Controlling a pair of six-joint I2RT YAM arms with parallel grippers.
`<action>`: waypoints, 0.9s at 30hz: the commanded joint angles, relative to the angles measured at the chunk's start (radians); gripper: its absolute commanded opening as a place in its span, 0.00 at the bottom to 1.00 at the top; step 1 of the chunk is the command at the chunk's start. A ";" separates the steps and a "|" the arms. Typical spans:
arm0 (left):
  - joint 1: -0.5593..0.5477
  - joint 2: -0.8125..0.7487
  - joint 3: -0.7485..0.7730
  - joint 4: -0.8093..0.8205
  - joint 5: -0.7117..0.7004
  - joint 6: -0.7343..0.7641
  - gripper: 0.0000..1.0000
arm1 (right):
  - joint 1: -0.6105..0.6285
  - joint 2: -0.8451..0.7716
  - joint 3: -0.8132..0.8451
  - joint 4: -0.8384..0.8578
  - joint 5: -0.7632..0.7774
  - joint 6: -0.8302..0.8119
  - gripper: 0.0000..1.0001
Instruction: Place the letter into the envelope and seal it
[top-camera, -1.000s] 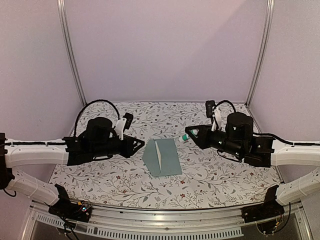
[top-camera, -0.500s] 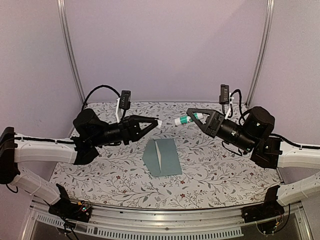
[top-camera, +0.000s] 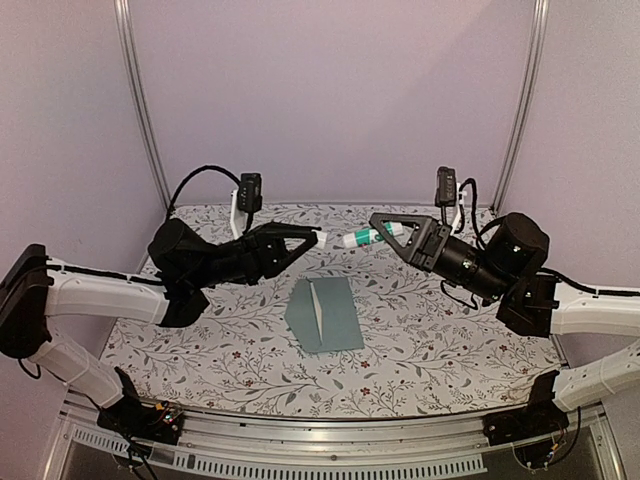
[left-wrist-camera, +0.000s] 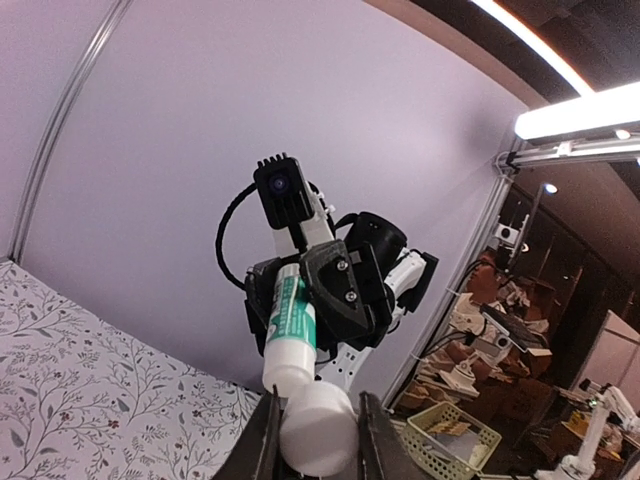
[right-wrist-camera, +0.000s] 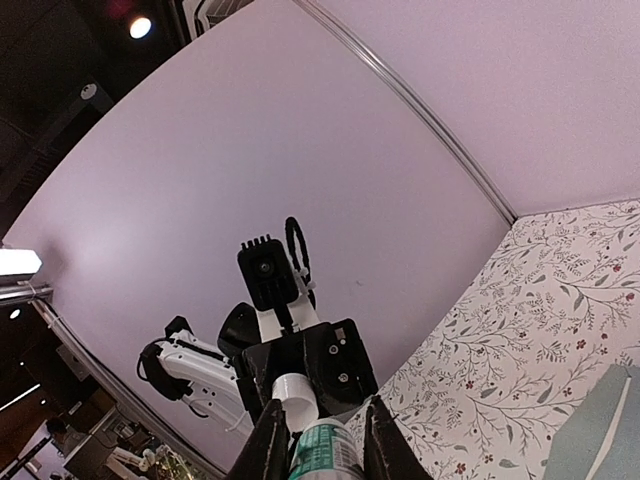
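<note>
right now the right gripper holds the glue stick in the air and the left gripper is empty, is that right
No, the left gripper is not empty: the left wrist view shows it shut on the white cap of the glue stick. The right gripper does hold the stick in the air.

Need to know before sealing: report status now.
Left gripper shut on cap; right gripper shut on glue stick, both aloft. Envelope flat on table, untouched; letter not visible. No obstruction seen.

glue stick (white cap off) above floral table.
</note>
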 joint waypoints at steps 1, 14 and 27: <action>0.011 0.034 0.036 0.062 0.001 -0.008 0.04 | -0.002 0.013 0.021 0.052 -0.040 0.026 0.00; 0.008 0.092 0.071 0.077 -0.002 0.003 0.03 | -0.002 0.051 0.041 0.073 -0.050 0.046 0.00; 0.001 0.087 0.065 0.060 0.000 0.021 0.02 | -0.002 0.069 0.051 0.082 -0.028 0.043 0.00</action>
